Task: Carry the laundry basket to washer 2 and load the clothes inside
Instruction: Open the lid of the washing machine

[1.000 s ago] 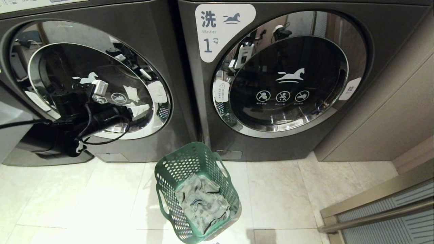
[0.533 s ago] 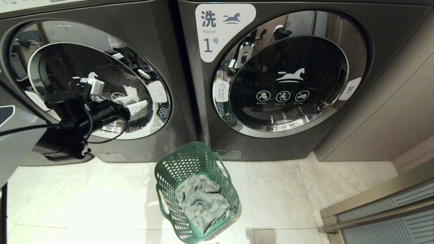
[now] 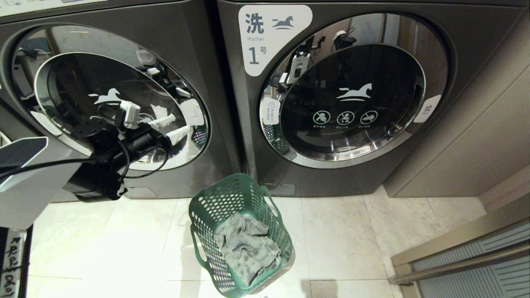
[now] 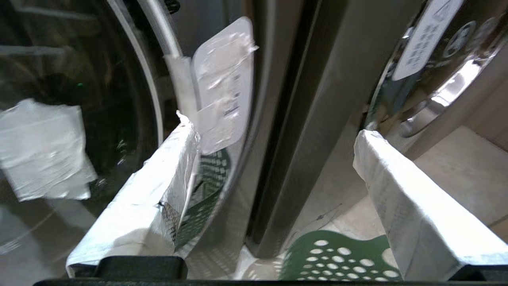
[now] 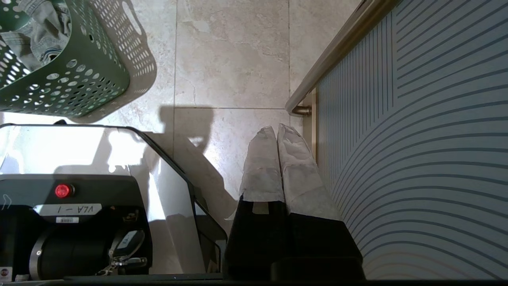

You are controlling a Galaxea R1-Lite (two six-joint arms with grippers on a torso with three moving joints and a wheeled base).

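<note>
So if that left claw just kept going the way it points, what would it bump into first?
Probably the white handle tab at the left washer door's edge; the open left gripper points there, though depth is unclear.

Laundry room — numbered front-load washers (image 3: 331, 95).

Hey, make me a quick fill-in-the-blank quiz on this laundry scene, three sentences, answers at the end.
1. The green basket stands on the ____ before the washers.
2. The right washer bears the number ____ on its label.
3. The left pincer, at the left washer's door, is ____, while the right pincer is shut.

Missing words: floor; 1; open
</note>
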